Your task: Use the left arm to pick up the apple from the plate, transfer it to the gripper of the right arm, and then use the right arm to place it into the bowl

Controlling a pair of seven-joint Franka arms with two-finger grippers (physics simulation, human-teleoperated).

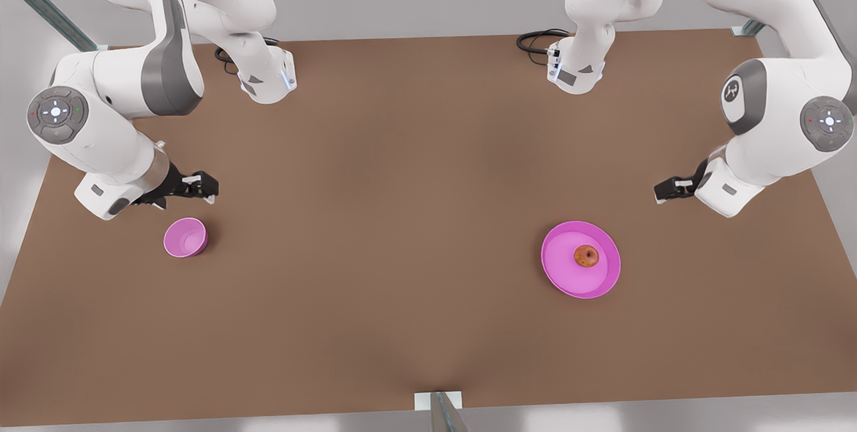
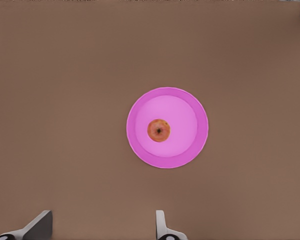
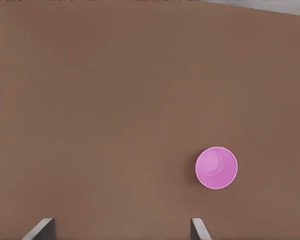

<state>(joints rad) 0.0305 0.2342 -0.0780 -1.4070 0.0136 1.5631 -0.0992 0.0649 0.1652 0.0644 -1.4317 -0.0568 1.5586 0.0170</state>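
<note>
One apple (image 1: pixel 586 256) lies near the middle of one pink plate (image 1: pixel 561 278), toward the front view's right. One small pink bowl (image 1: pixel 185 238) stands well apart, toward the front view's left. Both rest on a plain brown bench (image 1: pixel 375 231) with grey surroundings beyond its edges. Two arms hang above it. The left gripper (image 1: pixel 663 192) hovers near the plate, fingers (image 2: pixel 162 225) spread wide and empty. The right gripper (image 1: pixel 207 189) hovers just beside the bowl, fingers (image 3: pixel 199 229) likewise wide apart.
</note>
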